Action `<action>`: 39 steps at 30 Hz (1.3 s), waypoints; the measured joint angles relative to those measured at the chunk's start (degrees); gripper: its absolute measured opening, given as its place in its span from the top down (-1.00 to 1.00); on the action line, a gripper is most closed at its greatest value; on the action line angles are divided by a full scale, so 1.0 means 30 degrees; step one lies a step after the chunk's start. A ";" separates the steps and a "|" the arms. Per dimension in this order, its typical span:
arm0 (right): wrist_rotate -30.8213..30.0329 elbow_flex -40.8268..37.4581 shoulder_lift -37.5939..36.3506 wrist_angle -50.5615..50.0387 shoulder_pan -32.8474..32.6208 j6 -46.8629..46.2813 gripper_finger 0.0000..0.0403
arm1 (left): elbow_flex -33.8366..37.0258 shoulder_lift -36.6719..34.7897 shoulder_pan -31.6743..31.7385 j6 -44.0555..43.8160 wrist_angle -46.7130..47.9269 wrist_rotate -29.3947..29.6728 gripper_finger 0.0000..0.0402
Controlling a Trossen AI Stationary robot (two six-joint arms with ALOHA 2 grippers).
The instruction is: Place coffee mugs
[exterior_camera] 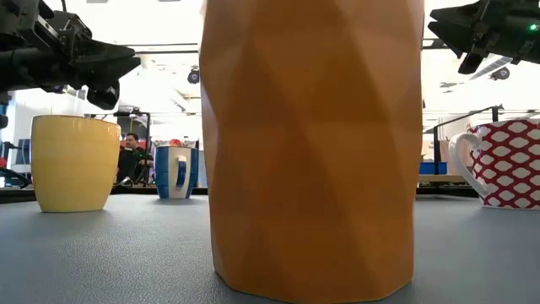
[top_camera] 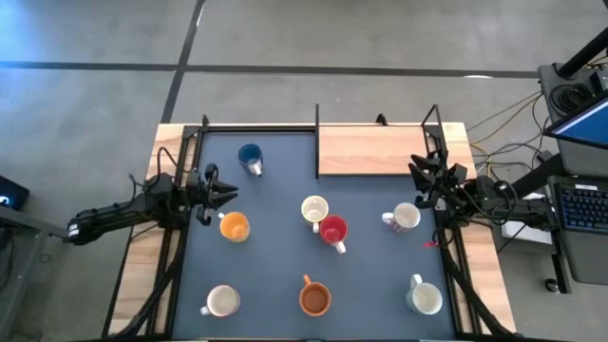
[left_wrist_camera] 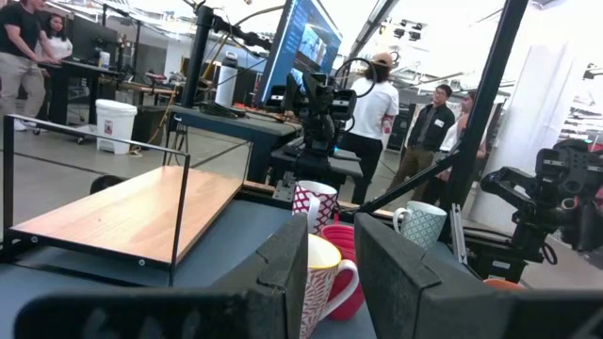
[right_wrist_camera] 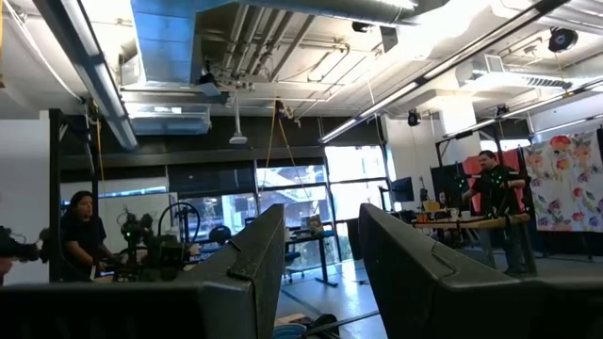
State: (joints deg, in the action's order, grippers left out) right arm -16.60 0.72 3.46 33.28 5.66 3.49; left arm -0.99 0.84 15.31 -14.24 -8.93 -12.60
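Observation:
Eight coffee mugs stand upright on the dark mat, none of them touched. In the high view they are blue [top_camera: 250,157], yellow-orange [top_camera: 234,226], cream [top_camera: 314,210], red [top_camera: 333,231], white patterned [top_camera: 404,218], white [top_camera: 221,301], orange-brown [top_camera: 314,298] and white [top_camera: 425,297]. The orange-brown mug [exterior_camera: 312,143] fills the low view. My left gripper [top_camera: 223,194] hovers open above the mat's left side, just beyond the yellow-orange mug, its fingers pointing right toward the cream mug [left_wrist_camera: 325,273]. My right gripper [top_camera: 419,171] hovers open by the right edge, beyond the patterned mug, tipped upward.
A raised wooden shelf [top_camera: 375,150] on a black frame sits at the far right of the table. Black frame rails run along both sides of the mat. The cream and red mugs stand at the centre of the mat. People stand in the room beyond the table.

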 joint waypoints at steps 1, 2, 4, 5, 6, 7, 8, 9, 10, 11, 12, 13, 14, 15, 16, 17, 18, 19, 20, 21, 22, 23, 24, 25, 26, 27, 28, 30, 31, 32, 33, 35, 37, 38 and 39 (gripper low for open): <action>0.0000 0.0001 0.0004 0.0014 0.0003 0.0007 0.37 | 0.0000 -0.0003 0.0007 0.0000 0.0003 0.0000 0.64; -0.0006 -0.0001 0.0002 0.0029 -0.0003 -0.0002 0.37 | 0.0000 -0.0007 0.0000 0.0000 0.0007 0.0000 0.64; 0.0007 -0.0003 0.0000 0.0036 0.0002 -0.0304 0.37 | 0.0000 -0.0001 0.0000 0.0000 0.0004 0.0000 0.64; 0.0007 0.0001 0.0007 0.0025 0.0003 -0.0577 0.37 | 0.0000 -0.0007 0.0004 -0.0006 0.0000 0.0000 0.64; 0.0007 -0.0003 0.0007 0.0022 -0.0004 -0.0865 0.37 | 0.0000 -0.0005 0.0005 -0.0002 0.0002 0.0000 0.64; 0.0007 0.0002 0.0005 0.0022 -0.0004 -0.1036 0.37 | 0.0000 -0.0003 0.0001 0.0000 0.0005 0.0000 0.64; 0.0007 0.0002 0.0007 0.0022 -0.0002 -0.1145 0.37 | 0.0000 -0.0004 0.0007 0.0000 0.0000 0.0000 0.64; 0.0007 0.0000 0.0004 0.0022 -0.0004 -0.1133 0.37 | 0.0000 -0.0001 0.0004 -0.0003 0.0005 0.0000 0.64; 0.0007 -0.0003 0.0002 0.0015 0.0001 -0.1081 0.37 | 0.0000 -0.0005 0.0007 -0.0007 0.0007 0.0000 0.64; 0.0007 -0.0002 0.0001 0.0015 0.0001 -0.1146 0.37 | 0.0000 -0.0003 0.0003 -0.0003 0.0005 0.0000 0.64; 0.0014 0.0004 0.0007 0.0015 -0.0004 -0.1380 0.37 | 0.0000 -0.0006 0.0004 -0.0003 0.0001 0.0000 0.64; 0.0007 0.0004 0.0001 0.0015 0.0002 -0.1725 0.37 | 0.0000 0.0000 0.0006 0.0000 0.0007 0.0000 0.64; 0.0007 -0.0002 0.0000 0.0015 -0.0004 -0.1903 0.37 | 0.0000 0.0000 0.0000 0.0000 0.0007 0.0000 0.64; 0.0007 0.0004 0.0004 0.0015 -0.0004 -0.2090 0.37 | 0.0000 -0.0006 0.0000 -0.0006 0.0007 0.0000 0.64; 0.0007 0.0002 0.0000 0.0020 0.0002 -0.2162 0.37 | 0.0000 -0.0006 0.0003 0.0000 0.0007 0.0000 0.64; 0.0007 -0.0002 0.0004 0.0015 -0.0003 -0.2164 0.37 | 0.0000 0.0000 0.0007 -0.0004 0.0002 0.0000 0.64; 0.0007 -0.0003 0.0007 0.0015 -0.0001 -0.2168 0.37 | 0.0000 -0.0005 0.0007 -0.0001 0.0005 0.0000 0.64; 0.0011 0.0000 0.0003 0.0015 -0.0001 -0.2171 0.37 | 0.0000 -0.0002 0.0000 0.0000 0.0007 0.0000 0.64; 0.0015 -0.0001 0.0005 0.0015 -0.0002 -0.2171 0.37 | 0.0000 -0.0007 0.0004 -0.0003 0.0004 0.0000 0.64; 0.0015 0.0003 0.0002 0.0015 -0.0003 -0.2169 0.37 | 0.0000 -0.0001 0.0006 -0.0001 0.0007 0.0000 0.64; 0.0011 0.0001 0.0000 0.0018 -0.0004 -0.2146 0.37 | 0.0000 -0.0007 0.0000 0.0000 0.0007 0.0000 0.64; 0.0007 -0.0003 0.0000 0.0015 0.0002 -0.1985 0.37 | 0.0000 -0.0007 0.0007 0.0000 0.0000 0.0000 0.64; 0.0007 0.0003 0.0002 0.0022 -0.0003 -0.1733 0.37 | 0.0000 -0.0004 0.0006 0.0000 0.0007 0.0000 0.64; 0.0007 -0.0003 0.0002 0.0022 -0.0001 -0.1322 0.37 | 0.0000 -0.0001 0.0003 -0.0003 0.0007 0.0000 0.64; 0.0011 0.0003 0.0003 0.0022 -0.0003 -0.0843 0.37 | 0.0000 -0.0007 0.0002 -0.0007 0.0005 0.0000 0.64; 0.0012 0.0002 0.0000 0.0022 -0.0002 -0.0407 0.37 | 0.0000 -0.0007 0.0002 0.0000 0.0007 0.0000 0.64; 0.0015 -0.0001 0.0007 0.0022 -0.0004 -0.0239 0.37 | 0.0000 0.0000 0.0007 0.0000 0.0007 0.0000 0.64; 0.0015 -0.0002 0.0007 0.0031 0.0003 -0.0211 0.37 | 0.0000 -0.0005 0.0002 -0.0005 0.0007 0.0000 0.64; 0.0015 -0.0003 0.0004 0.0073 -0.0001 -0.0204 0.37 | 0.0000 -0.0007 0.0000 -0.0005 0.0007 0.0000 0.64; 0.0008 0.0003 0.0000 0.0114 -0.0004 -0.0184 0.37 | 0.0000 -0.0004 0.0006 -0.0004 0.0007 0.0000 0.64; -0.0005 -0.0003 0.0005 0.0141 -0.0004 -0.0165 0.37 | 0.0000 -0.0003 0.0003 -0.0003 0.0003 0.0000 0.64; -0.0066 -0.0001 0.0001 0.0160 0.0001 -0.0165 0.37 | 0.0000 -0.0007 0.0000 0.0000 0.0007 0.0000 0.64; -0.0069 0.0004 0.0004 0.0160 -0.0001 -0.0202 0.37 | 0.0000 -0.0007 0.0007 -0.0005 0.0007 0.0000 0.64; -0.0039 -0.0002 0.0004 0.0160 -0.0001 -0.0403 0.37 | 0.0000 -0.0003 0.0003 -0.0003 0.0007 0.0000 0.64; 0.0005 -0.0001 0.0002 0.0160 -0.0002 -0.0810 0.37 | 0.0000 0.0000 0.0004 -0.0007 0.0002 0.0000 0.64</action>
State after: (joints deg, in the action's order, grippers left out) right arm -16.59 0.72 3.47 33.76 5.66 1.06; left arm -0.99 0.84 15.32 -14.26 -8.92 -12.60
